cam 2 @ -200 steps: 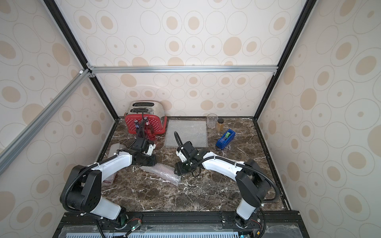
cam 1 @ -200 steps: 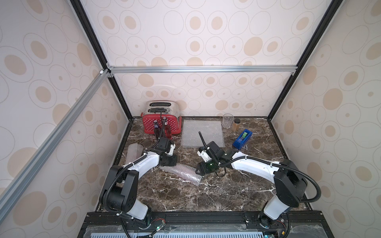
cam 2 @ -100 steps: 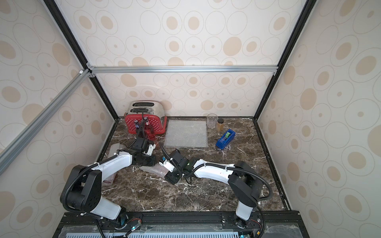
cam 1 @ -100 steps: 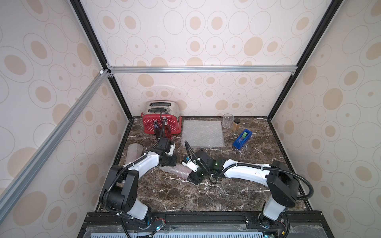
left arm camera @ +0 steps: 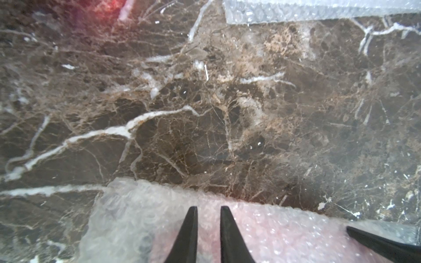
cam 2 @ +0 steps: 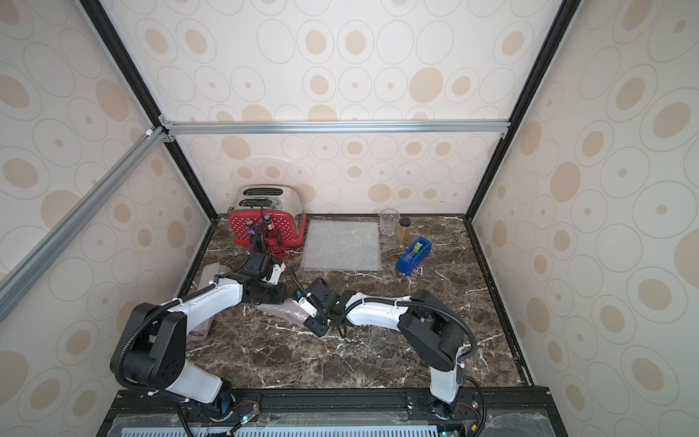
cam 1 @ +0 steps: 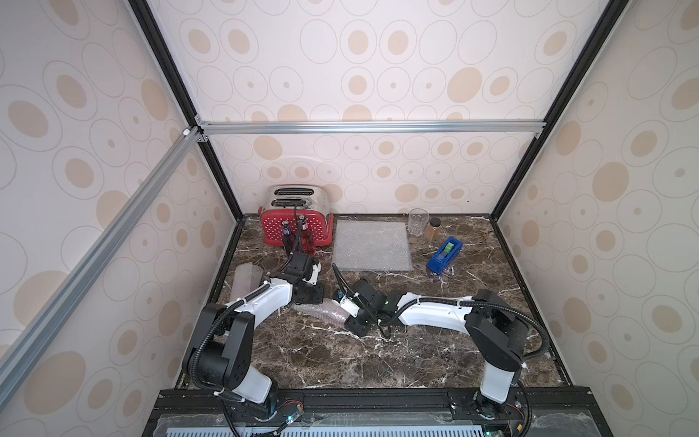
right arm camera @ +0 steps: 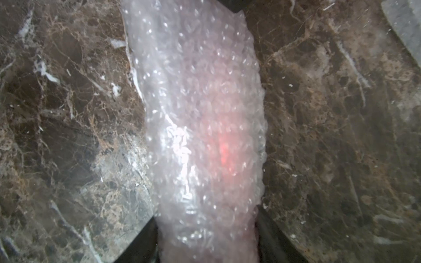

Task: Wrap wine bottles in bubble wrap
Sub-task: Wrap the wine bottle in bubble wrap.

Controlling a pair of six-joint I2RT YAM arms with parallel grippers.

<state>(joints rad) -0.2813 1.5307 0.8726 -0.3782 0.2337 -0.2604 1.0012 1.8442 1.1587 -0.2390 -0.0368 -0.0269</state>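
Currently a wrapped bottle (cam 1: 319,311) lies on its side on the brown marble table (cam 1: 378,359), a little left of the middle, and in both top views the two arms meet over it from either side. A pink-red colour shows through the cloudy plastic around it. The left gripper (left arm camera: 207,210) is at the end of the roll nearer the left wall. Its fingers (left arm camera: 190,234) stand close together with only a thin slit between them, tips down on the wrap, and I cannot tell whether they pinch a fold of it or merely press on it. The right gripper (right arm camera: 205,218) is at the other end, with one finger on each side of the roll and right up against the plastic. Whether it squeezes the roll or only brackets it cannot be told. Farther back a flat sheet of bubble wrap (cam 1: 372,246) lies spread on the table, apart from the roll. To its left a purple bottle (cam 1: 287,242) and a red bottle (cam 1: 309,242) stand upright side by side, just in front of a red toaster (cam 1: 321,227). Another wrapped roll (cam 1: 245,282) lies along the left edge, partly hidden by the left arm. A drinking glass (cam 1: 418,221), a small amber jar (cam 1: 433,229) and a blue tape dispenser (cam 1: 444,255) sit to the right of the sheet.
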